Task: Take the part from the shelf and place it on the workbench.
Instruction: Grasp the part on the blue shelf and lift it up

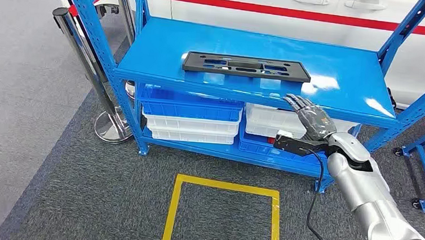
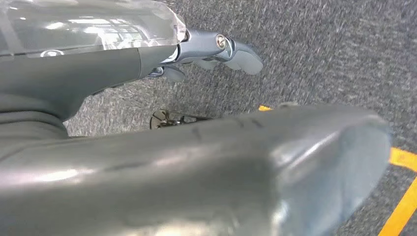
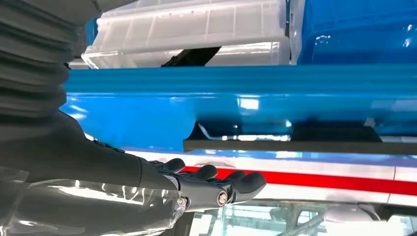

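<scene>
Long flat black plastic part with slotted cut-outs [image 1: 246, 66] lying on the top board of the blue metal shelf [image 1: 343, 78], just beyond and to the left of the right hand's [image 1: 310, 116] fingertips, not yet touched. Right hand flat, fingers extended and apart, holding nothing, hovering at the shelf's front edge, level with the board. Left hand [image 2: 216, 51] hanging low over grey carpet [image 2: 319, 44] and a yellow floor line [image 2: 401, 209], fingers extended, nothing visible in them; hand open.

Likely risks: fingertips catching the shelf's front lip instead of clearing it, given how close to the edge the hand sits. A thin, wide part with its rim just raised off a glossy board likely hard to get fingers under; a push could slide it further back or skew it. Gripped at one end alone, probably prone to tilting or slipping out.

Hard to make out: the part seen edge-on as a dark strip [image 3: 300, 146] from the right wrist, underside and size of the gap to the board unclear. Workbench nowhere visible. Contents of the white and blue bins [image 1: 190, 121] below the hand hidden. Much of the left wrist view blocked by the robot's own body.
</scene>
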### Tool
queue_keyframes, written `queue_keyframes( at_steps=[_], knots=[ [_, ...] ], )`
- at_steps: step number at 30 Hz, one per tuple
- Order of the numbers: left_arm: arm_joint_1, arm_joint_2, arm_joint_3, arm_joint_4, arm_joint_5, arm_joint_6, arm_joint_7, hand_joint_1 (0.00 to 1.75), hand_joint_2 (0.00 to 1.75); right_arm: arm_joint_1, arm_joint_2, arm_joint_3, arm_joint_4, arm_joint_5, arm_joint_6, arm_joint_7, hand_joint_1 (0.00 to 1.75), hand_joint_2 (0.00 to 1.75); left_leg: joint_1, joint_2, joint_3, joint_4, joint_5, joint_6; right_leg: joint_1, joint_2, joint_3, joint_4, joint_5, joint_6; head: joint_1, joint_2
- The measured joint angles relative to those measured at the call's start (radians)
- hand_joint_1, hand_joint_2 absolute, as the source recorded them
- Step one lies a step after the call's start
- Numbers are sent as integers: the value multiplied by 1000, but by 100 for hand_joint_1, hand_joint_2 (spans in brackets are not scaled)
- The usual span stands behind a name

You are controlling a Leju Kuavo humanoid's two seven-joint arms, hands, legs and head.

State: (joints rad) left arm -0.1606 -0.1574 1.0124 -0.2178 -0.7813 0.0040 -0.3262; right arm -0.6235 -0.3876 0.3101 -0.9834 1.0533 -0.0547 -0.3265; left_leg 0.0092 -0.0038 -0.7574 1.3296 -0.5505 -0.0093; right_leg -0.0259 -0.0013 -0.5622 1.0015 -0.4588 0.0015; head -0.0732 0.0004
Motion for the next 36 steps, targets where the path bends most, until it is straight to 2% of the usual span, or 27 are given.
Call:
queue_keyframes(
  at_steps=[2, 3, 4, 5, 6, 10, 11, 12, 14, 15, 16, 17, 19, 20, 21, 23, 25, 26, 28, 30, 31, 32, 34, 35, 36],
  knots=[
    [0, 0, 0, 0, 0, 1, 0, 0, 0, 1, 0, 0, 0, 0, 0, 0, 0, 0, 3, 0, 20, -61, 49, -2, -3, 1, 11, 0, -8, 5, 0, 0],
    [0, 1, 0, 0, 0, 1, 0, 0, 0, 2, 0, 0, -1, 0, 1, 0, 0, 0, 6, 1, 44, -129, 97, -4, -6, 2, 21, 1, -16, 10, 0, 0],
    [0, 1, 0, 0, 0, 2, 0, 0, 0, 2, 0, 0, -2, 0, 1, 0, 0, 0, 7, 0, 71, -196, 133, -5, -7, 3, 30, 1, -25, 17, 0, 0],
    [-1, 1, 0, 0, 0, 2, 0, 0, 0, 1, 0, 0, -3, 0, 2, 0, 0, 0, 6, 0, 95, -253, 153, -2, -7, 4, 36, 2, -32, 24, 0, 0],
    [-1, 1, 0, 0, 0, 3, 1, 0, 0, -1, 0, 0, -4, 0, 3, 0, 0, 0, 5, -1, 109, -285, 158, 3, -5, 4, 38, 2, -37, 31, 0, 0],
    [-1, 1, 0, 0, 1, 4, 1, 0, 0, -4, -1, 0, -8, 0, 4, 0, 0, 0, 2, -5, 129, -305, 136, 36, -8, 3, 39, 19, -40, 53, 0, 0],
    [-1, 1, 0, 0, 1, 4, 0, 0, 0, -5, -1, 0, -8, 0, 4, 0, 0, 0, 2, -6, 139, -308, 133, 44, -9, 2, 25, 50, -50, 55, 1, 0],
    [-2, 1, 0, 0, 1, 4, 0, 0, 0, -6, -2, 0, -8, 0, 4, 0, 0, 0, 2, -6, 147, -312, 129, 50, -8, 1, -3, 100, -67, 55, 1, 0],
    [-2, 1, 0, 0, 2, 4, 0, 0, 0, -4, -2, 1, -8, 1, 4, 0, 0, 0, -4, -7, 158, -313, 119, 59, -4, 2, -91, 228, -112, 53, 1, 0],
    [-2, 1, 0, 0, 2, 5, 0, 0, 0, -2, -2, 2, -8, 1, 4, 0, 0, 0, -8, -7, 163, -312, 113, 62, -2, 1, -130, 273, -122, 51, 1, 0],
    [-1, 1, 0, 0, 3, 5, 1, 0, 0, 1, -3, 3, -8, 2, 4, 0, 0, 0, -13, -9, 170, -312, 107, 64, 1, 1, -154, 286, -113, 48, 1, 0],
    [-1, 1, 0, 0, 4, 6, 2, 0, 0, 1, -2, 4, -8, 2, 4, 0, 0, 0, -17, -10, 179, -312, 100, 65, 4, 1, -158, 260, -80, 41, 1, 0],
    [0, 0, 0, 1, 6, 7, 5, 0, 0, -4, -2, 5, -8, 2, 4, 0, 0, 0, -25, -10, 200, -313, 86, 66, 18, 1, -126, 138, 18, 18, 1, 0],
    [-1, -2, 0, 1, 7, 8, 6, 0, 0, -9, -2, 5, -8, 2, 6, 0, 0, 0, -27, -11, 208, -315, 79, 65, 25, 1, -107, 78, 48, 6, 1, 0],
    [-3, -3, 0, 2, 7, 8, 7, 0, 0, -15, -2, 5, -8, 3, 7, 0, 0, 0, -27, -11, 212, -317, 75, 62, 30, 1, -94, 39, 65, -2, 1, 0],
    [-5, -3, 0, 3, 9, 9, 7, 0, 0, -26, -1, 6, -8, 3, 9, 0, 0, 0, -27, -10, 217, -317, 75, 53, 37, 1, -83, 6, 62, -11, 0, 0],
    [-5, -3, 0, 3, 9, 9, 6, 0, 0, -34, 1, 7, -8, 3, 9, -1, 0, 0, -28, -8, 219, -304, 73, 42, 30, 1, -62, -13, 65, -15, 1, 0],
    [-5, -3, 0, 3, 10, 10, 6, 0, 0, -38, 3, 8, -8, 3, 9, -3, 0, 0, -27, -7, 209, -279, 67, 36, 26, 0, -49, -19, 64, -18, 1, 0],
    [-5, -2, 0, 3, 10, 10, 5, 0, 0, -43, 9, 11, -8, 3, 9, -6, 0, 0, -20, -6, 153, -175, 30, 22, 20, -1, -32, -26, 57, -21, 1, 0],
    [-3, -2, 0, 3, 10, 10, 5, 0, 0, -42, 17, 14, -8, 3, 9, -7, 0, 0, -8, -6, 75, -65, -13, 9, 18, -1, -22, -26, 46, -19, 0, 0],
    [-2, -2, 0, 3, 10, 10, 5, 0, 0, -41, 22, 16, -8, 3, 8, -8, 0, 0, -3, -5, 51, -45, -14, 3, 16, -1, -16, -25, 40, -16, 1, 0],
    [0, -2, 0, 3, 10, 10, 5, 0, 0, -40, 25, 19, -8, 3, 8, -8, 0, 0, 2, -4, 45, -63, 8, -4, 13, -1, -9, -22, 32, -12, 0, 0],
    [1, -1, -1, 3, 10, 10, 5, 0, 0, -42, 33, 23, -8, 3, 8, -8, 0, 0, 9, -2, 76, -182, 100, -14, 6, 0, 7, -15, 15, -1, 1, 0],
    [0, -1, -1, 3, 10, 10, 5, 0, 0, -44, 36, 25, -8, 3, 8, -8, 0, 0, 9, -1, 94, -244, 128, -15, 4, 0, 12, -10, 6, 5, 1, 0],
    [-1, -1, -1, 3, 9, 10, 5, 0, 0, -48, 39, 27, -8, 2, 9, -8, 0, 0, 8, -1, 107, -285, 145, -9, 3, 0, 13, -5, -1, 12, 1, 0]
  ],
)
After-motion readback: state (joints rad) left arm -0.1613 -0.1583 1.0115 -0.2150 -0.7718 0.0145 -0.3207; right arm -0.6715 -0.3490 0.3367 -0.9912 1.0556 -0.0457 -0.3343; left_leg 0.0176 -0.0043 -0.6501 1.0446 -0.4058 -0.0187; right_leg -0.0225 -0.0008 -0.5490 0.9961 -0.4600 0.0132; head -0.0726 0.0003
